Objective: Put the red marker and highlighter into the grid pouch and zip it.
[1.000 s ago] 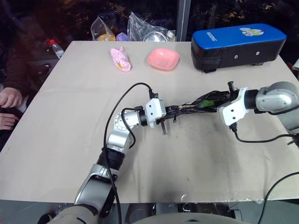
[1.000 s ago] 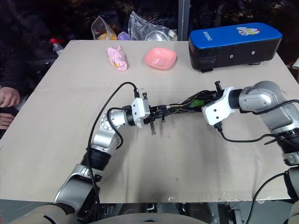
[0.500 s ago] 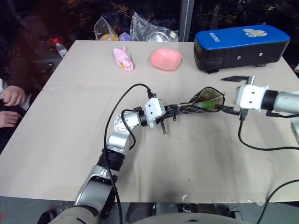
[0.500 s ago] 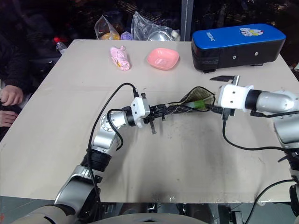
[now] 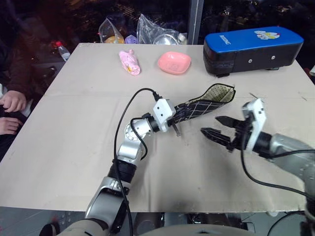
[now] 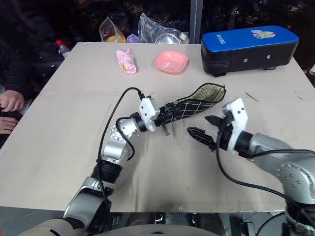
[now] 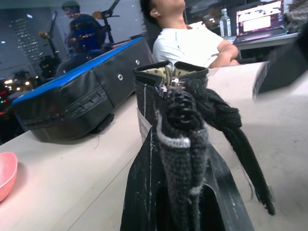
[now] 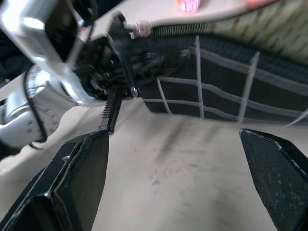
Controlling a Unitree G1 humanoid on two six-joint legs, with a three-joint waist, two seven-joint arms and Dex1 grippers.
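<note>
The grid pouch [image 5: 202, 105] is black with thin white lines. It is held off the table and slants up toward its open mouth, where a pale dotted lining [image 6: 209, 92] shows. My left gripper [image 5: 178, 115] is shut on the pouch's near end, by the zipper. In the left wrist view the pouch [image 7: 144, 183] stands between the fingers with the zipper on top. My right gripper [image 5: 209, 125] hangs open and empty just in front of the pouch, low over the table; its fingers [image 8: 82, 178] stand wide apart. The red marker and the highlighter are hidden.
A big blue-and-black case [image 5: 251, 46] stands at the far right. A pink bowl [image 5: 174, 62] and a pink wrapped item [image 5: 129, 62] lie near the far edge, with plastic bags [image 5: 147, 30] behind them. A person's hands [image 5: 12, 103] rest at the left edge.
My right gripper has opened and drawn back from the pouch's mouth toward the near side. The pouch's mouth end has tilted up, and the green that showed in it is out of sight.
</note>
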